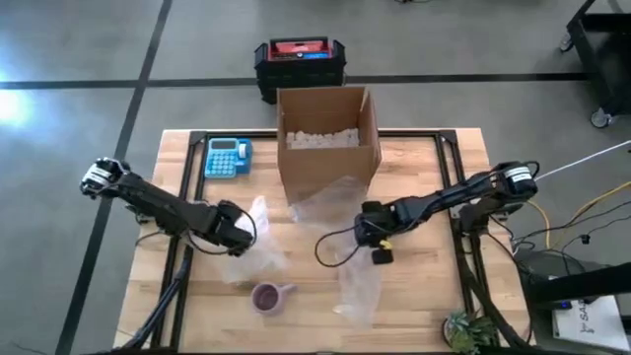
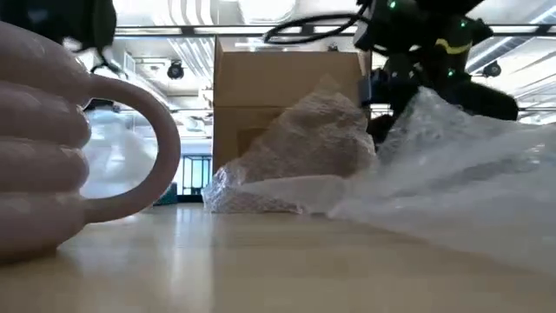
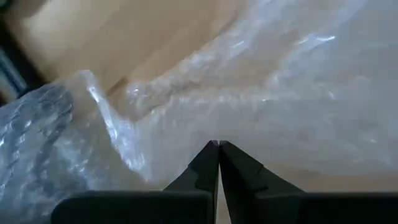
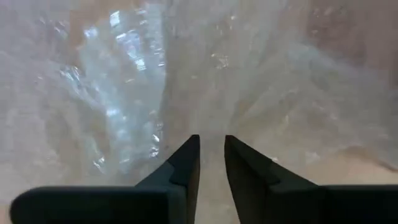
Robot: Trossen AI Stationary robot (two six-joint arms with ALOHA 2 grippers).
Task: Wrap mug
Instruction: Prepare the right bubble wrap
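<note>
A pinkish mug (image 1: 268, 296) stands upright near the table's front edge, and its handle (image 2: 148, 148) fills the low view's left. Clear bubble wrap (image 1: 347, 261) lies crumpled from the cardboard box down toward the front edge, with another part (image 1: 260, 229) beside my left gripper. My left gripper (image 1: 240, 237) is behind and left of the mug, shut on the wrap (image 3: 261, 106). My right gripper (image 1: 375, 245) is to the mug's right and farther back, shut on the wrap (image 4: 205, 74). My left gripper pinches the bubble wrap at its fingertips (image 3: 219, 148), where a raised fold (image 3: 118, 134) of the film runs in beside them. One layer or several, I cannot tell. The film spreads out ahead of the fingers over the wood. My right gripper pinches a gathered fold of the bubble wrap (image 4: 211, 134) between its two fingers. Creases in the film run together toward the narrow gap. The rest of the sheet (image 2: 452, 165) rises crumpled off the table around the hold.
An open cardboard box (image 1: 327, 133) with white filling stands at the table's far middle. A blue calculator (image 1: 228, 158) lies left of it. A black and red case (image 1: 300, 61) sits on the floor behind the table. A small plant (image 1: 469, 333) is at the front right corner.
</note>
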